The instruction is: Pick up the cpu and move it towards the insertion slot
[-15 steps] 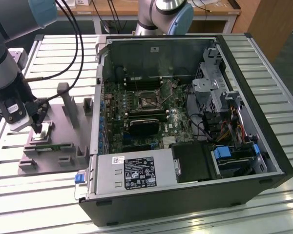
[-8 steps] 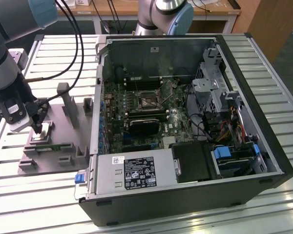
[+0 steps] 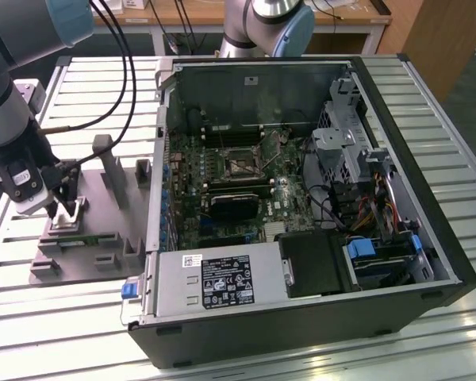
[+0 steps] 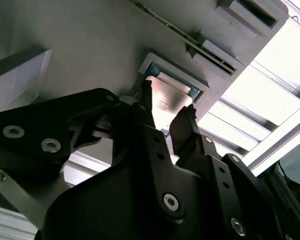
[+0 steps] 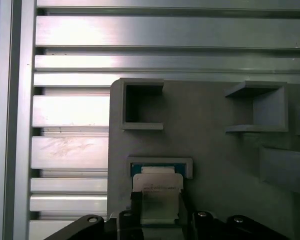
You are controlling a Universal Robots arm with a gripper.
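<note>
Slatted alu table (image 3: 436,87) is carrying the whole setup. Open PC case (image 3: 301,333) is lying on its side, well apart from the fingers, toward the exterior view's right. Arm (image 3: 8,119) is reaching down over the grey fixture plate (image 3: 95,190), which is sitting just beside the case, directly under the fingers. Silver PSU box (image 3: 214,282) is sitting at the case's near edge. Black finned module (image 3: 232,205) is lying on the board inside. Just beyond it from the PSU box, the insertion slot (image 3: 239,165) is showing its shiny frame w/ dark centre, far from the fingers and w/ nothing of the gripper near it. On the plate, two open-sided pockets (image 5: 142,105) are standing past the fingertips. Closer in, a small square nest (image 5: 160,166) w/ teal rim is lying right at the fingertips. The gripper (image 3: 66,208) is hanging over this nest. In both wrist views the gripper (image 5: 159,207) (image 4: 166,106) is straddling the cpu (image 5: 157,190) (image 4: 170,97). Black fingers (image 5: 136,200) (image 4: 146,100) are standing narrow, one on each opposite edge of the chip, appearing to touch it. The cpu (image 3: 67,216) is sitting btwn the fingertips, at the nest; cannot tell whether it is lifted clear of the nest floor.
</note>
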